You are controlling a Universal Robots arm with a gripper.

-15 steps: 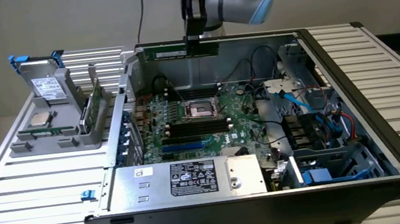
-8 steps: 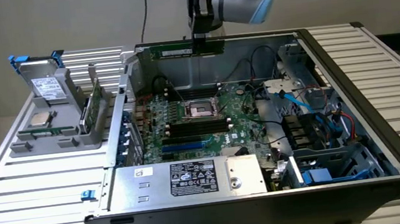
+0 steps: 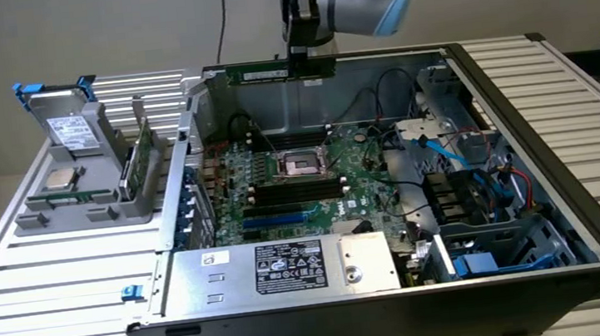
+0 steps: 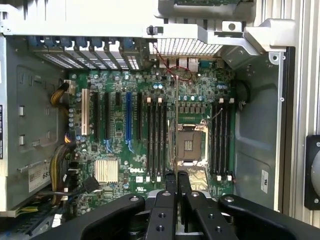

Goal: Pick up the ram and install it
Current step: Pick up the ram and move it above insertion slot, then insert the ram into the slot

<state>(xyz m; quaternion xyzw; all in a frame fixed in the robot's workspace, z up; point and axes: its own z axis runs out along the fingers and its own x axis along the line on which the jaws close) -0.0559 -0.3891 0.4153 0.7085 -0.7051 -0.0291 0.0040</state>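
The ram (image 3: 279, 71) is a slim green stick hanging level above the open computer case, near its back wall. My gripper (image 3: 297, 56) is shut on its top edge. In the wrist view the ram (image 4: 176, 125) is edge-on, a thin line running out from between the black fingers (image 4: 170, 182) over the motherboard (image 4: 120, 150). The black memory slots (image 3: 298, 190) lie below beside the processor socket (image 3: 302, 164); in the wrist view these slots (image 4: 157, 137) stand in two banks, either side of the socket (image 4: 190, 145).
A grey rack (image 3: 81, 209) at the exterior view's left holds a labelled drive (image 3: 75, 133), a silver processor chip (image 3: 60, 178) and another green board (image 3: 139, 166). The power supply (image 3: 277, 269) fills the case's front. Cables and a drive cage (image 3: 481, 191) crowd its right side.
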